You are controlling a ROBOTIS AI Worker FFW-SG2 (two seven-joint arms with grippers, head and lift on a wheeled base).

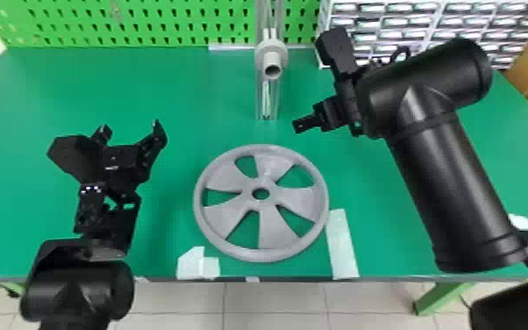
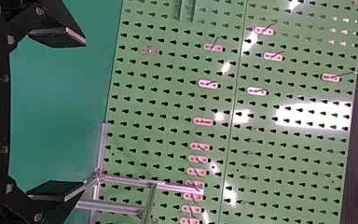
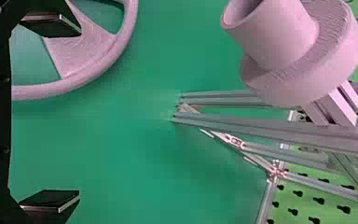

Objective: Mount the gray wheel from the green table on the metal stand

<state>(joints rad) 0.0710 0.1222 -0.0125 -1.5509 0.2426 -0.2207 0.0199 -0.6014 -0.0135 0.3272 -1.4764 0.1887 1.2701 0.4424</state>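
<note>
The right end effector [image 3: 77, 114] has its fingers spread wide with nothing between them, and the left end effector [image 1: 130, 125] is likewise parted and empty. The gray wheel [image 1: 272, 224] lies flat on the green desk [image 1: 144, 83], between the two arms and in front of the metal stand [image 1: 266, 101]. The step in hand looks to be picking it up. To do that well, bring the fingers low over the rim [image 1: 261, 256], one outside and one through a gap between spokes, and close square on it; a grip from both sides would likely keep so broad a piece from sagging. Keep fingers off the central hole [image 1: 261, 193], since it should slide over the stand's round peg [image 1: 272, 57], which faces the robot. The wheel must then be tipped upright and pushed on straight, or it may bind. The right arm [image 1: 443, 175] rises from the lower right corner and bends at the wrist, aiming inward above the desk; the left arm [image 1: 79, 289] comes from the bottom edge and points forward, beside the wheel.
</note>
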